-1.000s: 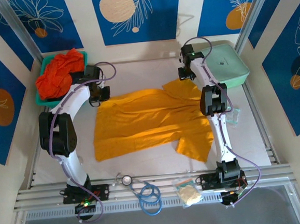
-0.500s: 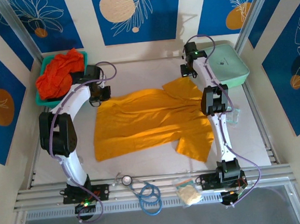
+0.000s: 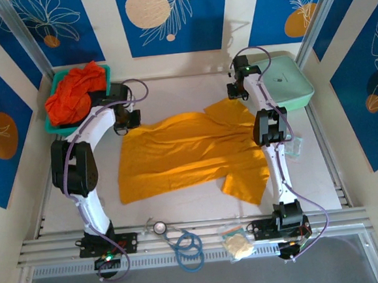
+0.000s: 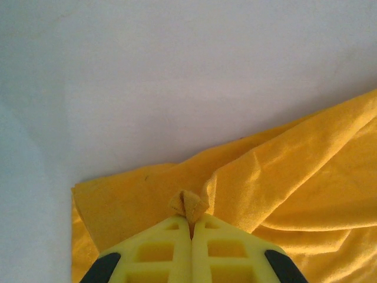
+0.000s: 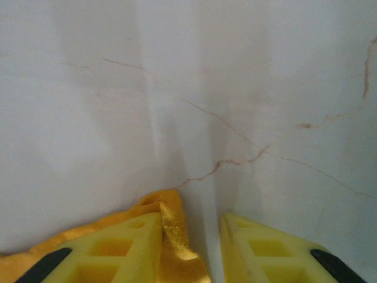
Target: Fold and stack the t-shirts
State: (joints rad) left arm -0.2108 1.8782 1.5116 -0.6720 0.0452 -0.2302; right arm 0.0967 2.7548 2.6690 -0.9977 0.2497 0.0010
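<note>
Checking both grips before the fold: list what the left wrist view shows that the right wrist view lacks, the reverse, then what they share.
Left wrist alone: the left hand shut, pinching a nub of the yellow t-shirt, creased cloth spreading right. Right wrist alone: the right hand with fingers apart, a shirt edge between them, and thin brown cracks in the table. Both: yellow fingers, yellow cloth, pale table.

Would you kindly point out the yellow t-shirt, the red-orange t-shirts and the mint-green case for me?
yellow t-shirt (image 3: 183,152): top external view, middle of its spread-out body.
red-orange t-shirts (image 3: 74,95): top external view, centre of the crumpled heap.
mint-green case (image 3: 292,84): top external view, middle of its top face.
</note>
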